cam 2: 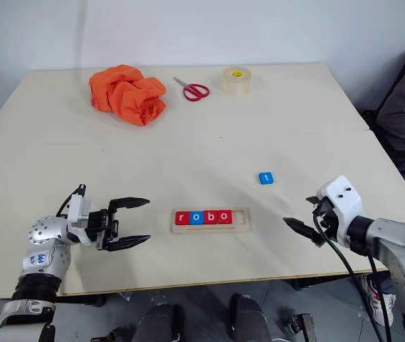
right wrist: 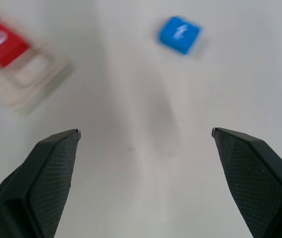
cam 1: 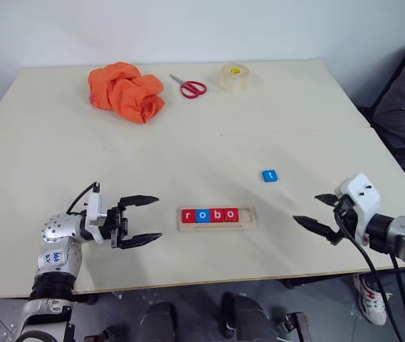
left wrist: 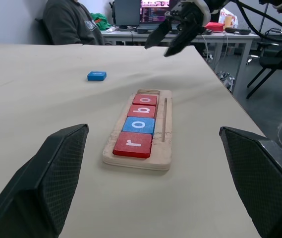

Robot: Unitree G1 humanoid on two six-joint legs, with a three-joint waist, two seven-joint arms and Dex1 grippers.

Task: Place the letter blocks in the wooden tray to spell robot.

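Four blocks spell "robo" in the wooden tray; seemingly the last slot is free. The blue t block lies on the surface nearby. Left gripper and right gripper are both spread, empty.

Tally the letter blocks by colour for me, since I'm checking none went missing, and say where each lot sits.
Red letter blocks: 3, the r, the b and the last o, all in the wooden tray.
Blue letter blocks: 2, the o in the tray and the t loose on the table.
Total: 5.
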